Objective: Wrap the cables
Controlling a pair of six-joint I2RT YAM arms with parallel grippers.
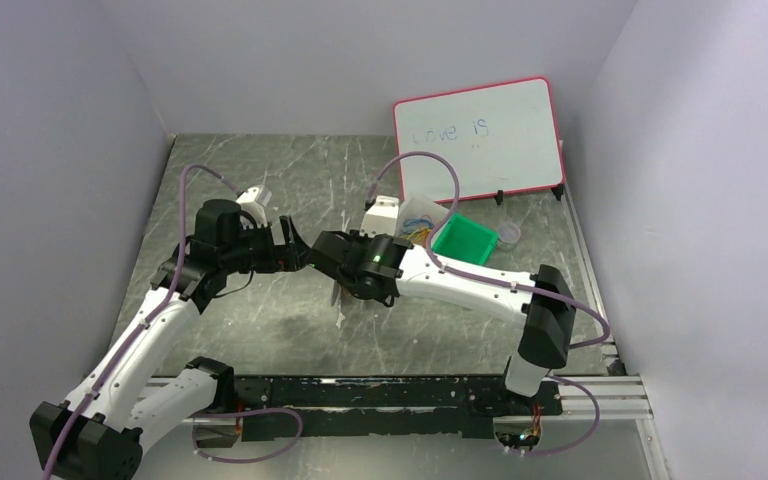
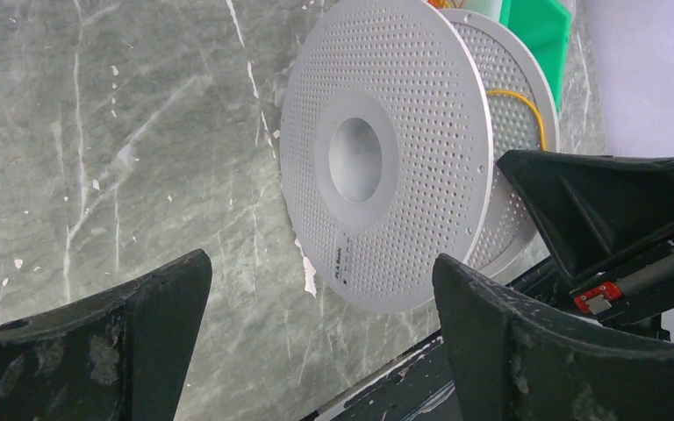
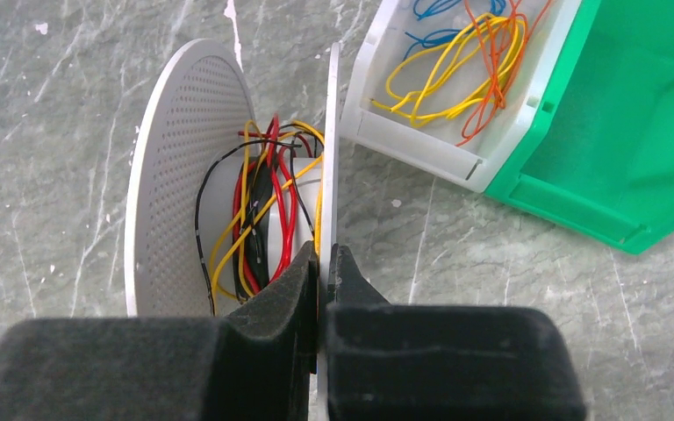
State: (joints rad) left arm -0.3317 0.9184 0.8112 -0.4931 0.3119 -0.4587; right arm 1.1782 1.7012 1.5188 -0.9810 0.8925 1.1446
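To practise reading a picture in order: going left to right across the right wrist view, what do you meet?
Perforated spool disc, wound wires, edge-on spool disc, white bin, green bin.

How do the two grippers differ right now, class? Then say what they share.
The left gripper stands wide open and holds nothing; the right gripper is shut on the spool's rim. The left gripper faces the spool's flat perforated side; the right gripper meets it edge-on. Both have black fingers and sit close to the spool.
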